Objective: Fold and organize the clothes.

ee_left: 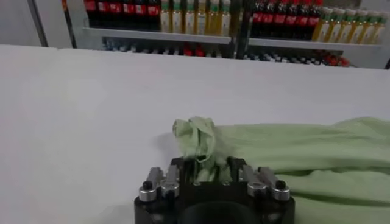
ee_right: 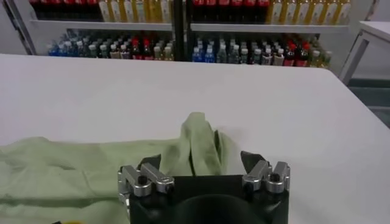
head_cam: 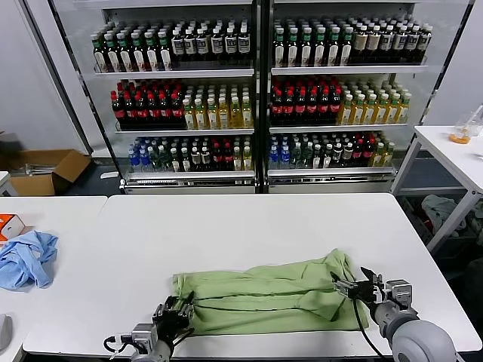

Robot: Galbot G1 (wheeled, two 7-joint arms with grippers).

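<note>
The light green polo shirt [head_cam: 264, 298] lies folded into a long band across the front of the white table [head_cam: 249, 226]. Its collar, buttons and printed graphic are hidden. My left gripper [head_cam: 175, 311] is at the band's left end, closing on a bunched corner of the shirt [ee_left: 195, 137]; in the left wrist view [ee_left: 206, 169] the fabric is between the fingers, not yet pinched. My right gripper [head_cam: 355, 285] is at the band's right end. In the right wrist view [ee_right: 198, 161] it is open, its fingers [ee_right: 253, 163] wide apart on either side of a raised ridge of the shirt [ee_right: 198, 137].
A crumpled light blue cloth [head_cam: 26, 259] and an orange box [head_cam: 9, 225] lie on the neighbouring table at the left. Glass-door coolers full of bottles [head_cam: 256, 98] stand behind. Another white table [head_cam: 453, 151] is at the right, a cardboard box [head_cam: 45, 170] on the floor at the left.
</note>
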